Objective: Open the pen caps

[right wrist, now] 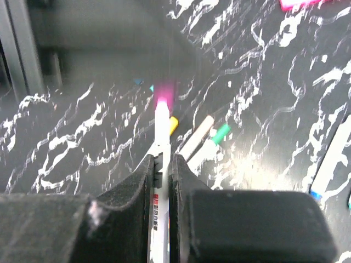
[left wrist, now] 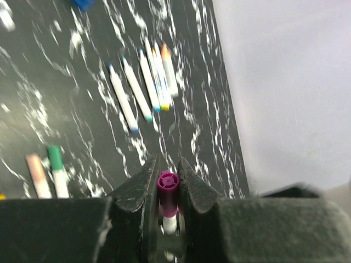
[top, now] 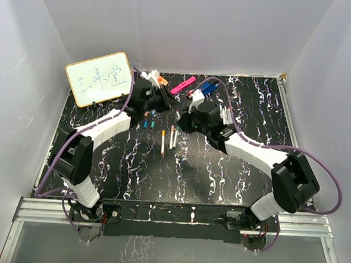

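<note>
While your left claw (left wrist: pixel 167 164) is clamped on the purple cap (left wrist: pixel 168 196), held up above the dark marbled surface (left wrist: pixel 66 109), your right claw (right wrist: pixel 162 160) is shut tight on a thin white pen (right wrist: pixel 162 123) — both look like light, smooth, slippery plastic tubes. Squeeze the cap's round sides and the stiff barrel — pull straight

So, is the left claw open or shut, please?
The left claw is shut: its fingers pinch the short magenta plastic pen cap from both sides.
</note>
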Tool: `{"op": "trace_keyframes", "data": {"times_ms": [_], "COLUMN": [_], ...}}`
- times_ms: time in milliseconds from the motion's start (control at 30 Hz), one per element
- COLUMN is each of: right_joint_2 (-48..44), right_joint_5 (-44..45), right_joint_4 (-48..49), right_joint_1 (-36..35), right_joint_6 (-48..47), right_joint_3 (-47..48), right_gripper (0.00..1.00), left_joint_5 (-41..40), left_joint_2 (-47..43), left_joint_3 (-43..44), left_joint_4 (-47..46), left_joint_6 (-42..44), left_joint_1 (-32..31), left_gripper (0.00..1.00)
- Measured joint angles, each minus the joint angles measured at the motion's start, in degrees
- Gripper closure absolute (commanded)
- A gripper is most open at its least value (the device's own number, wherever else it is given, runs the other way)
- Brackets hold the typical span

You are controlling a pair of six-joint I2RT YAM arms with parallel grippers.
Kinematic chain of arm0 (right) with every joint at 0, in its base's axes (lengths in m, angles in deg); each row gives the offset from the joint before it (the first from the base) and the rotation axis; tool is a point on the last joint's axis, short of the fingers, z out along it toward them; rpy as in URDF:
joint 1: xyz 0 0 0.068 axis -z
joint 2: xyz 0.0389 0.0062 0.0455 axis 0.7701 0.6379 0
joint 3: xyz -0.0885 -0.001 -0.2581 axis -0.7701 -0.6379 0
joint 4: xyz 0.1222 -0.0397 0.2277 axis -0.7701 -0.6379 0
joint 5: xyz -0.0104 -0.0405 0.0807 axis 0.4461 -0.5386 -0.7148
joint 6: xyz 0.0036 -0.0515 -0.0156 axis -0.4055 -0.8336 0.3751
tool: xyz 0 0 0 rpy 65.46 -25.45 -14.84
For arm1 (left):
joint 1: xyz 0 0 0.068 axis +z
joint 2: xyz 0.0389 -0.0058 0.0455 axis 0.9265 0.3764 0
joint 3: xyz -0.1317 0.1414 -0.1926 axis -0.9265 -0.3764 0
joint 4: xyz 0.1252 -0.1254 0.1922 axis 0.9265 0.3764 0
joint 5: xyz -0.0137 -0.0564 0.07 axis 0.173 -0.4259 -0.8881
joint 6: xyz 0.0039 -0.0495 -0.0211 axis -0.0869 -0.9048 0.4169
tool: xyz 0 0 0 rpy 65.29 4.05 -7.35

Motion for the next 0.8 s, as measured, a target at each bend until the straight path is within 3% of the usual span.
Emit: {"op": "trace_keyframes", "data": {"times_ms": [200, 367, 533, 800], "right_joint_2": [-4.04, -4.26, -1.60, 11.89], "right_joint_5": [-1.31, 1.33, 8.20, 17.22], "right_joint_4": [-6.47, -9.70, -13.53, -14.29], "right_joint_1": [-0.48, -0.72, -0.68, 0.44], "right_joint_6": [0.00, -0.24, -1.44, -4.22], "right_joint_3": [-5.90, -6.03, -0.22, 11.32], "right_gripper": [1.00, 1.00, 1.00, 1.00], "left_joint_5": [-5.86, -8.74, -8.74, -11.06], "left_joint_2": [2.51, 2.95, 0.90, -10.47], "left_joint_3": [9.27, 10.43, 5.49, -7.34], "left_joint_4": [-2.05, -1.42, 2.21, 12.72], "left_joint_6": [0.63, 1.46, 3.93, 9.35], "left_joint_1": [9.20, 14.49, 13.38, 12.90], "left_gripper": [1.00, 1.00, 1.00, 1.00]}}
